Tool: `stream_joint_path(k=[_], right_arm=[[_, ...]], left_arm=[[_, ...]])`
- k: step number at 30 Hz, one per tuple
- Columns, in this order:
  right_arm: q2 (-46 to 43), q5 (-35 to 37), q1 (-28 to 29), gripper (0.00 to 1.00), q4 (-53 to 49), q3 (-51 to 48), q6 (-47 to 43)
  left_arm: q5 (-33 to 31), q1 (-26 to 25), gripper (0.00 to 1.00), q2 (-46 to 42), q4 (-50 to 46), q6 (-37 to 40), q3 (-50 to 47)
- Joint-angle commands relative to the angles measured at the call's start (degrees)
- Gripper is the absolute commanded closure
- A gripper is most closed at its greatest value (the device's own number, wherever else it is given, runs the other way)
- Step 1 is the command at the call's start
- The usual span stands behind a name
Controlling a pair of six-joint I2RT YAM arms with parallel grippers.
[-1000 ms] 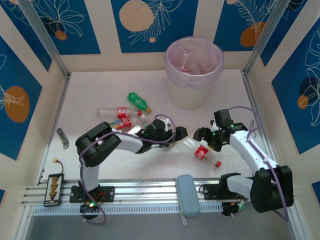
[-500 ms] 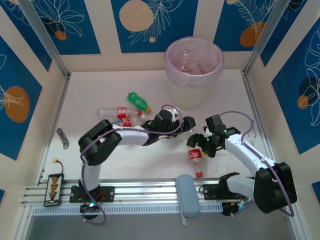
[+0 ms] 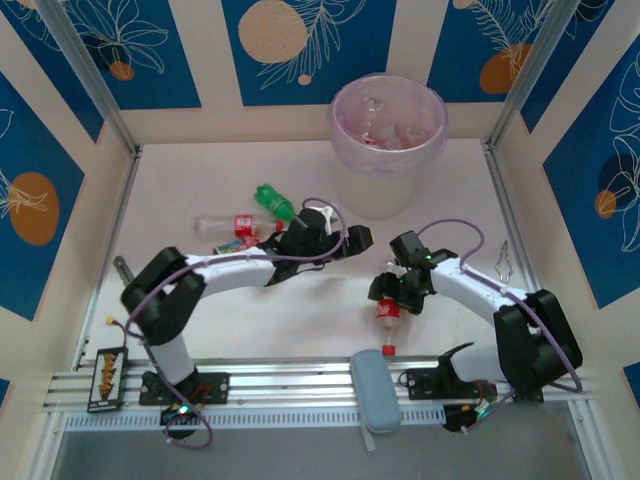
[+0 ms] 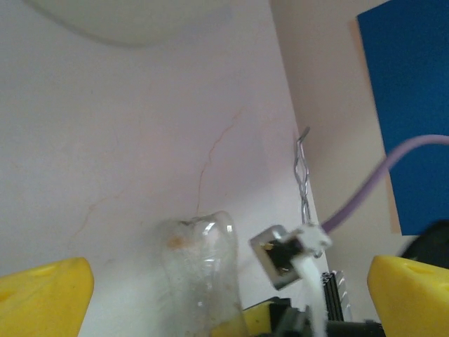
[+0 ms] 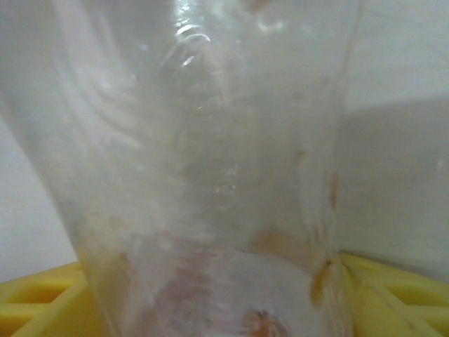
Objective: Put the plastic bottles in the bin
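Top view first: we've got the right gripper (image 3: 392,290) pinching a bottle (image 3: 388,312) near the middle of the table (image 3: 250,320). Its red label and red cap point toward the arm bases. The left gripper (image 3: 358,238) sits near it, up and to the left, spread wide with nothing in it. Behind the left arm lie a green bottle (image 3: 275,200) and two loose bottles (image 3: 236,224) with red labels, all on their sides. The bin (image 3: 380,195) stands at the far edge, well apart from the held one. It's round and white, with a crinkly pinkish bag (image 3: 340,125) folded over the rim.

The left wrist view adds what the top can't. Both yellow fingers (image 4: 42,298) sit out at the frame edges. Between them is the rounded end of a clear bottle (image 4: 200,267), touching neither. It's probably the same one, though we can't be sure. A thin wire hook (image 4: 302,175) lies on the table by the wall.

The right wrist view is right up close. We see the glossy see-through plastic of the bottle (image 5: 210,140), with brownish specks on it. The yellow fingers (image 5: 393,295) press against both its sides.
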Motion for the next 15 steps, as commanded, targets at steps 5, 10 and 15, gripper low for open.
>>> stream_joint_path(k=[5, 10, 15], right_arm=[[2.5, 6.6, 2.3, 0.38, -1.8, 4.2, -0.1], [2.3, 8.0, 2.3, 0.41, -3.9, 6.4, -1.8], [-0.9, 9.5, 2.8, 0.46, -7.9, 9.5, -5.6]], left_arm=[[-7.1, 3.2, 0.00, -15.4, -12.6, 8.6, -8.0], [-9.2, 5.6, 0.00, -23.1, -16.5, 9.6, -13.0], [-11.3, 8.0, 0.00, -30.1, -20.6, 10.1, -17.6]])
